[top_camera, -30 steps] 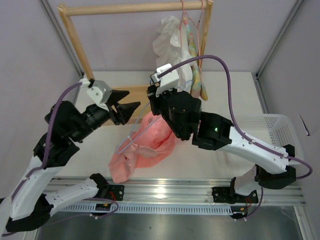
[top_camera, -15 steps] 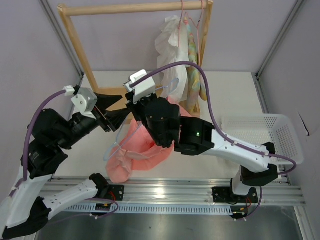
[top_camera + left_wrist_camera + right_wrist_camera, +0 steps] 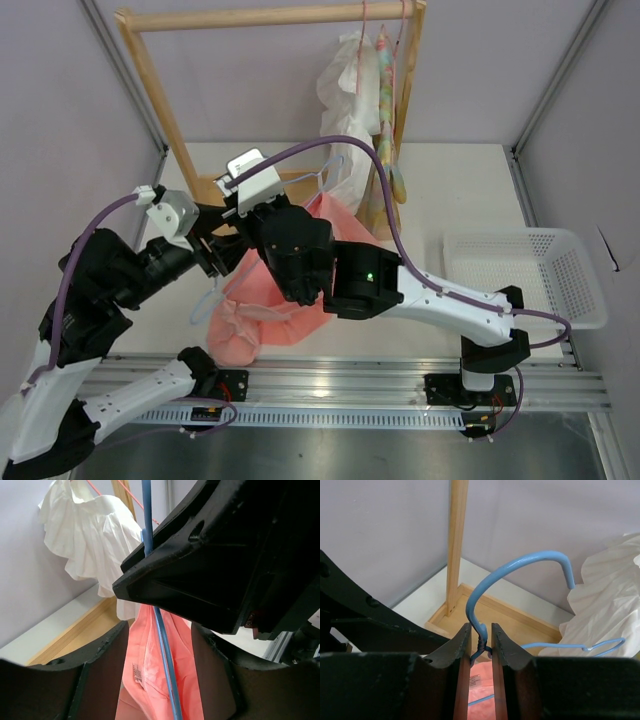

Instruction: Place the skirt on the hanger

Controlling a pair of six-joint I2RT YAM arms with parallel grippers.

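Note:
The salmon-pink skirt [image 3: 270, 300] hangs from beneath my right gripper, its lower part bunched on the table. In the left wrist view it [image 3: 150, 645] shows its white label. My right gripper [image 3: 298, 190] is shut on the twisted neck of the light-blue hanger [image 3: 481, 647], whose hook [image 3: 326, 172] points up. My left gripper [image 3: 222, 245] is open just left of the skirt. A hanger wire [image 3: 162, 645] and the skirt's edge lie between its jaws [image 3: 160, 680], ungripped.
A wooden rack [image 3: 150, 90] stands at the back, its post [image 3: 457, 545] ahead of the right gripper. A white ruffled garment [image 3: 345, 90] and a pastel garment [image 3: 385, 110] hang on it. A white basket [image 3: 530, 275] sits at the right.
My right gripper has moved left with the hanger, and the skirt has moved left with it. My left gripper has drawn back to the left and stays open.

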